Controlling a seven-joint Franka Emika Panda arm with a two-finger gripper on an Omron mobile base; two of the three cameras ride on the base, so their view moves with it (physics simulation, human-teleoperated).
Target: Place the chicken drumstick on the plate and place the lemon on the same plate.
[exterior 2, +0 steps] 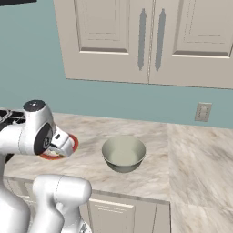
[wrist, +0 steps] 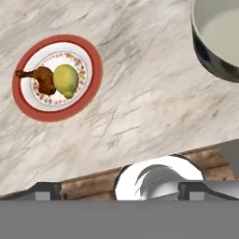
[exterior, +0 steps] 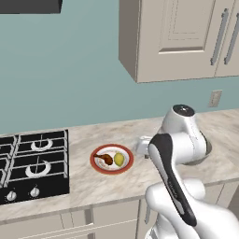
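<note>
Drumstick (wrist: pixel 39 77) and lemon (wrist: pixel 65 80) lie touching on the plate (wrist: pixel 91 53), the chicken drumstick on the side nearer the stove (exterior: pixel 32 163). Beside the plate on the marble counter (wrist: pixel 140 93) stands a grey bowl (exterior 2: pixel 123 154). High above the plate, the gripper (wrist: pixel 120 190) holds nothing, jaws spread wide.

In the right base view the arm's white hand covers most of the plate (exterior 2: pixel 72 144), leaving a sliver of red rim; what lies on it is hidden there. In the left base view the arm hides nearly all of the bowl (exterior: pixel 205 154), and the stove (exterior: pixel 32 163) is cut off by the left edge. The hand view crops the bowl (wrist: pixel 219 42) at its top and right edges.
</note>
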